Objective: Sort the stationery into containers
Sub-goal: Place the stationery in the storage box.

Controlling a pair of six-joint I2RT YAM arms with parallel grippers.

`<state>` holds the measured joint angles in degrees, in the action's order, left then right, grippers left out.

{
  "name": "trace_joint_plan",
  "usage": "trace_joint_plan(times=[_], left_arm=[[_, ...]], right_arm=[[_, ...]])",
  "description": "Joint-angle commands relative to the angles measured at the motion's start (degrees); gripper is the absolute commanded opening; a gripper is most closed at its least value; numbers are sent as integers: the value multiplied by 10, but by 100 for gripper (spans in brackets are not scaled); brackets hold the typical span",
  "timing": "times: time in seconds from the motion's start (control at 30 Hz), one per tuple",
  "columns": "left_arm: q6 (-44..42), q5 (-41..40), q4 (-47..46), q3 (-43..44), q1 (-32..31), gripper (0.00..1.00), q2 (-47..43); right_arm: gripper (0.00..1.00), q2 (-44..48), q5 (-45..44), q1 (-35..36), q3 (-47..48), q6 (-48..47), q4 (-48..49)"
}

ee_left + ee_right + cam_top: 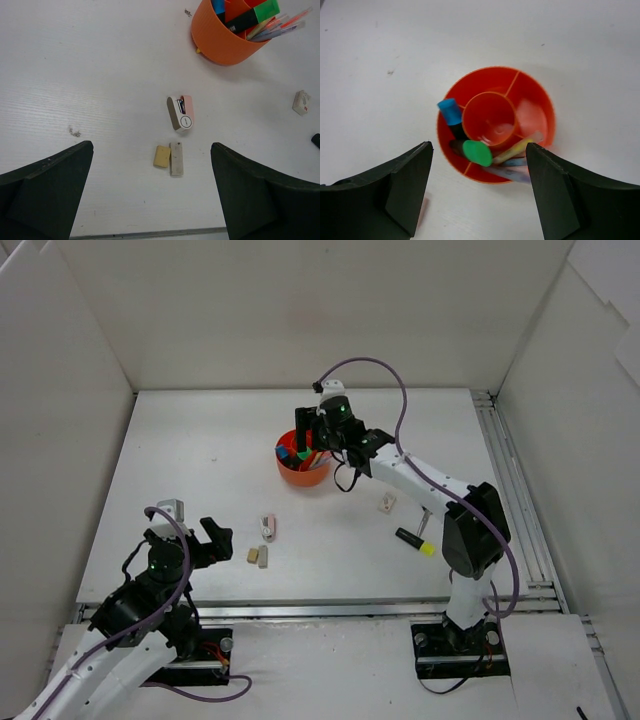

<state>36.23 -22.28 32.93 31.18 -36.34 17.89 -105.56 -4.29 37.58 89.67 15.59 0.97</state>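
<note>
Hovering spread above the organiser [485, 82], the right tool [479, 170] shows its central well [489, 117]; the left tool [151, 170], also spread, frames erasers [161, 156].

Left claw [151, 146] spread wide, raised; right claw [477, 145] parted, far forward.

Nothing legible turned up in any view, whether word, brand or number. The small white-and-pink item [180, 113] lying on the table [75, 75] carried a round badge at its near end, possibly a logo, but it was too small to read. The white piece [301, 102] by the right edge of the left wrist view bore reddish marks, with no letter clear enough to name. The orange organiser [540, 100] and the green-capped highlighter [477, 152] in it showed plain surfaces only.
</note>
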Motion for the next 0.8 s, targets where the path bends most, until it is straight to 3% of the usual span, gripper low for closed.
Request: trace_joint_plan(times=[0.0,0.3,0.5,0.63,0.77], left_arm=[[-14,6,-35,30,-2,99,5],[2,8,-23,20,-2,99,-12],[2,10,-22,22,-2,99,-9],[2,13,-21,23,-2,100,-2],[0,14,-23,24,-2,99,0]], right_arm=[[72,13,98,2,-24,93,139],[65,-30,70,8,-13,76,109],[65,-42,-25,35,0,35,67],[64,-43,-20,36,-7,34,64],[49,-40,10,40,-14,23,78]])
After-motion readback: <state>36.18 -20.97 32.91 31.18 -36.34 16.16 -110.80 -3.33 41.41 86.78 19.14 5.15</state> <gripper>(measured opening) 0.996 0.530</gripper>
